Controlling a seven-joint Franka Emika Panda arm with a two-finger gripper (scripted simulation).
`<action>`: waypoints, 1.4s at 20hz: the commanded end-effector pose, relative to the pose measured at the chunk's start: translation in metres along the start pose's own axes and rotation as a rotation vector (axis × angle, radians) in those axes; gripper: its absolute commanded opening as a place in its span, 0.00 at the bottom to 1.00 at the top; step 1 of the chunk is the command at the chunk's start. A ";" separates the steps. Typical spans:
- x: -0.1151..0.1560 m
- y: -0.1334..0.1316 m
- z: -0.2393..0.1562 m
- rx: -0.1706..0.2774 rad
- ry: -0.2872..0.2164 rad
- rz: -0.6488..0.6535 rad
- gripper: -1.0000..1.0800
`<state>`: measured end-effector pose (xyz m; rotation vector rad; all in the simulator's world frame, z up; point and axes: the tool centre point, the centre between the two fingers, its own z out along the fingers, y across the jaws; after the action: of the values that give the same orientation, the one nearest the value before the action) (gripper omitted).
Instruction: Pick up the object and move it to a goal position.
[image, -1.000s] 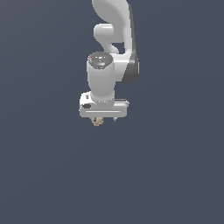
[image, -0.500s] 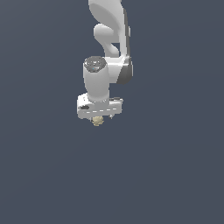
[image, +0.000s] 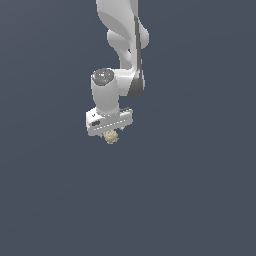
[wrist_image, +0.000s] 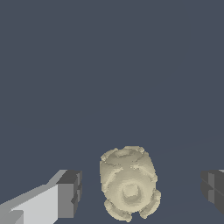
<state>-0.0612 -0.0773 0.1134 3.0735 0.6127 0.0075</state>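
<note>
Directly beneath the white arm's hand sits the object, a small, lumpy, pale tan blob, seen in the exterior view just under the jaws. The wrist view shows the object lying between the two dark pads, with clear gaps on either side: neither pad touches it, and the jaws stand open around it. One pad is carried on a white finger; the other shows only at the frame's edge. The blob's surface is ridged and knobbly, with a rounded dimple near its middle and small lobes along its lower rim. In the exterior view the gripper points downward from a tilted wrist, its flat white body angled slightly, the arm's upper links rising out of frame above it. Around it all lies a plain dark grey-blue ground, with no visible edge or shadow, so whether the object rests on a surface cannot be told.
</note>
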 end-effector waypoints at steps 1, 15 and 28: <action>-0.010 0.001 0.006 0.002 -0.001 -0.051 0.96; -0.038 0.001 0.023 0.009 -0.002 -0.193 0.96; -0.039 0.000 0.052 0.009 -0.002 -0.193 0.96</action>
<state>-0.0967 -0.0928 0.0684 3.0072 0.9081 0.0008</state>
